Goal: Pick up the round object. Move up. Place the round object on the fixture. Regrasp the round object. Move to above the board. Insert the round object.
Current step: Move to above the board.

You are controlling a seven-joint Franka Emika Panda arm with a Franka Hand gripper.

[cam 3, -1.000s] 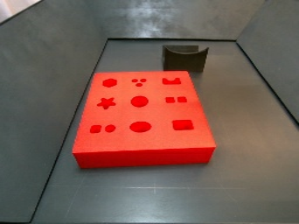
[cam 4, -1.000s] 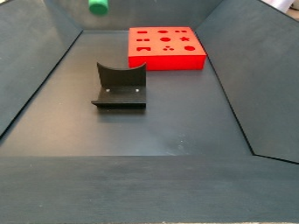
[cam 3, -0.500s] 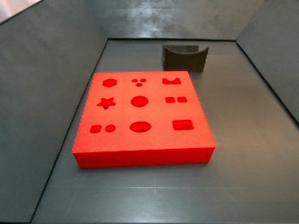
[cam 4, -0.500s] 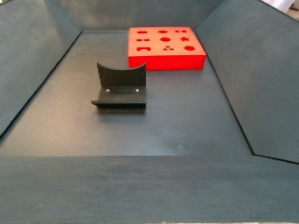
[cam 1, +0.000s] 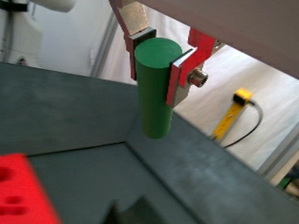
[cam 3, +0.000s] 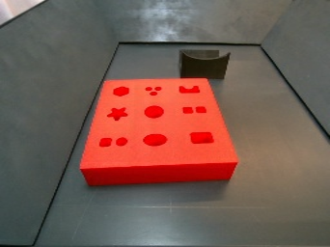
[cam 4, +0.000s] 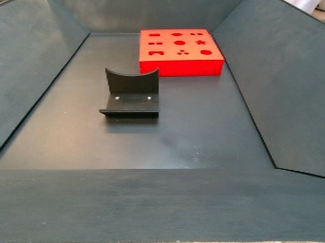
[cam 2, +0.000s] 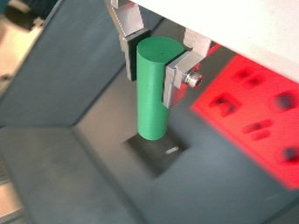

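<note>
Gripper (cam 1: 162, 50) seen in both wrist views only (cam 2: 156, 54); out of frame in both side views. Silver finger plates (cam 1: 135, 19) pinching upper part of round object (cam 1: 156, 87), one plate each side. Red markings on plates near tips in a wrist view. Screw head on outer plate visible in both wrist views.

Round object: green, smooth cyl., held tilted, lower end hanging free below fingers (cam 2: 152, 87). No contact w/ anything underneath. Held in the air above bin floor.

Fixture (cam 3: 204, 63): dark block w/ curved notch, standing on surface at far end in a side view, just beyond board (cam 3: 156, 129). In a side view, L-shape w/ base plate evident (cam 4: 129, 93), well apart from board (cam 4: 180, 51). Notch empty. Part of fixture visible below peg in a wrist view (cam 2: 156, 152).

Board: red, flat on surface, cut-outs (circles, star, squares, crown) all unfilled. Corner visible in wrist views (cam 1: 26, 191) (cam 2: 253, 105).

Yellow item w/ black cable (cam 1: 237, 111) outside bin wall in a wrist view.

No legible writing, brands or labels found.
</note>
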